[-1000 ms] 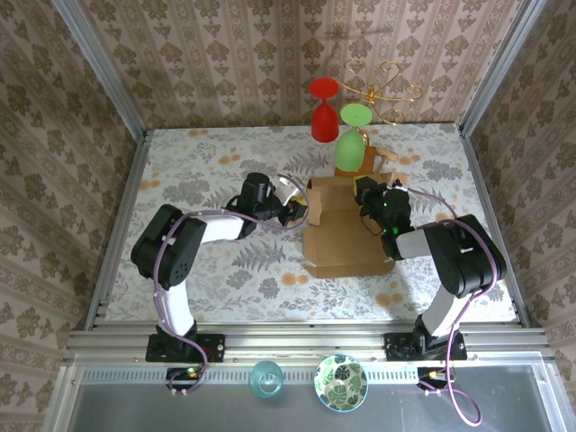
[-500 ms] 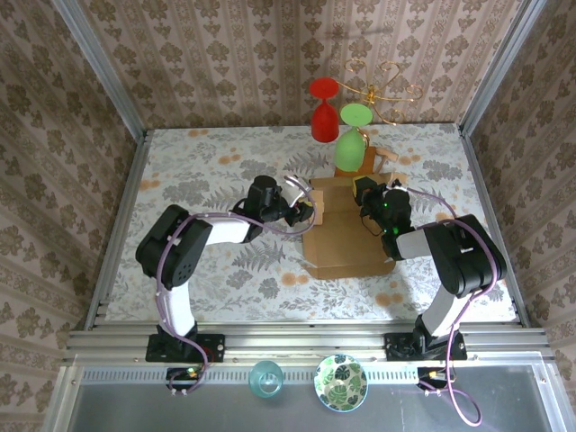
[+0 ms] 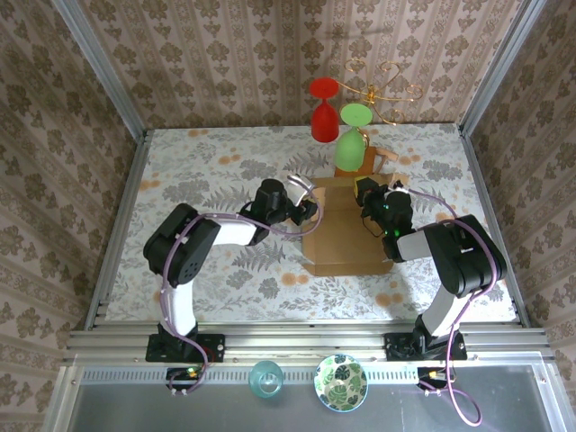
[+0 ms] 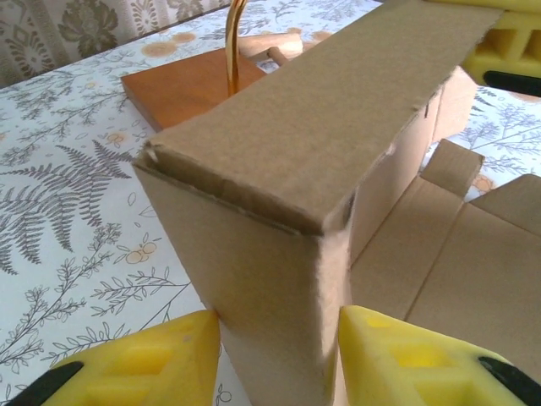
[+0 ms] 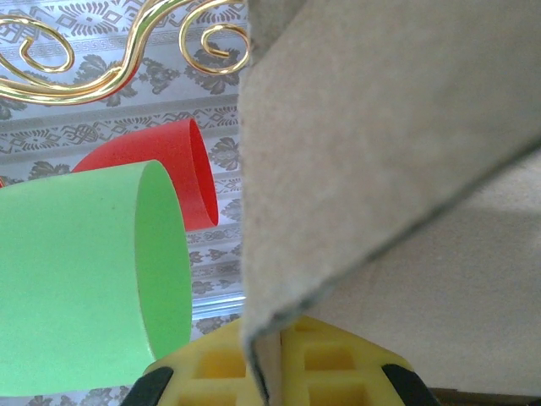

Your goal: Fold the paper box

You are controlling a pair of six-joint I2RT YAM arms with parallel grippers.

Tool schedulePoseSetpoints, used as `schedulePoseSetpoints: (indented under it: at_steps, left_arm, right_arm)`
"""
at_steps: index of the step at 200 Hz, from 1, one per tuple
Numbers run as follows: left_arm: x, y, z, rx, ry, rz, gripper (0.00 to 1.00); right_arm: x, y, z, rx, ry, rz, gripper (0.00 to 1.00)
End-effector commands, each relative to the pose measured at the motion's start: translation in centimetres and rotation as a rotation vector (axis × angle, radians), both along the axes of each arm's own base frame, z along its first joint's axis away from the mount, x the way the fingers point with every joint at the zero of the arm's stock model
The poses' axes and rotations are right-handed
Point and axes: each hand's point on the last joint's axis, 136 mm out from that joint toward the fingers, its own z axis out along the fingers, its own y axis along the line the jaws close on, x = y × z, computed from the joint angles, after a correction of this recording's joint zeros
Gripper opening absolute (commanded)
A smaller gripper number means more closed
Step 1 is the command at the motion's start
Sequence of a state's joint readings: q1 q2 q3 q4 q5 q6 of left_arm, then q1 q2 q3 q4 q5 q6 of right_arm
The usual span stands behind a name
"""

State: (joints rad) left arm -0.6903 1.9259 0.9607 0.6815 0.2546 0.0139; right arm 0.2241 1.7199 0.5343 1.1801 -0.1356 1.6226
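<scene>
**Box (image 3: pixel 346 241) partly folded, one wall up**

Left gripper (image 4: pixel 279 338) is open around the left end of the doubled rear wall, which stands upright. The box lies mid-table with its near panels still flat, so by my judgement the other walls and the lid are left to do. Right gripper (image 3: pixel 367 194) pinches a thin rear flap. One box, one stand (image 4: pixel 190 85), two glasses (image 3: pixel 324 121).

Left arm (image 3: pixel 184 247), right arm (image 3: pixel 459 256): black joint housings, white links, purple cables looping alongside. Fingers (image 4: pixel 414 359) bright yellow, moulded square recesses, black trim at base.
</scene>
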Motion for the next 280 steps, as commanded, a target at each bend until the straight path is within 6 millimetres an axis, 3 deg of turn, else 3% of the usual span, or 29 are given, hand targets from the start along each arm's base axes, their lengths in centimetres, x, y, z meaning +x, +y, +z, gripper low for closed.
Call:
schedulePoseSetpoints:
  at_steps: [1, 25, 80, 122, 179, 243, 259, 262, 280]
  left_arm:
    - [1.5, -0.2, -0.2, 0.016, 0.001, 0.103, 0.39]
    - [2.0, -0.3, -0.7, 0.053, -0.012, 0.165, 0.37]
    - [2.7, -0.6, -1.3, 0.079, -0.003, 0.241, 0.12]
    - [3.4, 0.3, -2.1, 0.181, 0.0, 0.389, 0.0]
    - [3.7, 1.5, -2.5, 0.331, -0.023, 0.568, 0.0]
    - [3.1, 3.3, -0.8, 0.374, -0.119, 0.572, 0.0]
    - [2.7, 3.8, -0.7, 0.381, -0.142, 0.546, 0.0]
    - [2.6, 3.9, -0.7, 0.385, -0.147, 0.544, 0.0]
    - [2.0, 4.9, -0.7, 0.398, -0.159, 0.542, 0.0]
  right_arm:
    - [-1.0, 0.9, -2.7, -0.013, 0.075, 0.045, 0.0]
    - [-0.9, 0.9, -2.8, -0.01, 0.078, 0.038, 0.0]
    - [-0.8, 0.9, -2.6, -0.008, 0.074, 0.035, 0.0]
    - [-0.9, 1.3, -2.3, 0.001, 0.073, 0.022, 0.0]
    - [-1.6, 1.7, -1.8, -0.006, 0.107, -0.015, 0.0]
    - [-3.9, 0.0, 0.4, -0.066, 0.134, -0.069, 0.47]
    - [-4.3, -0.1, 0.7, -0.068, 0.139, -0.065, 0.54]
    - [-4.5, -0.1, 1.8, -0.06, 0.115, -0.062, 0.55]
    - [-5.0, -0.1, 2.6, -0.056, 0.107, -0.052, 0.59]
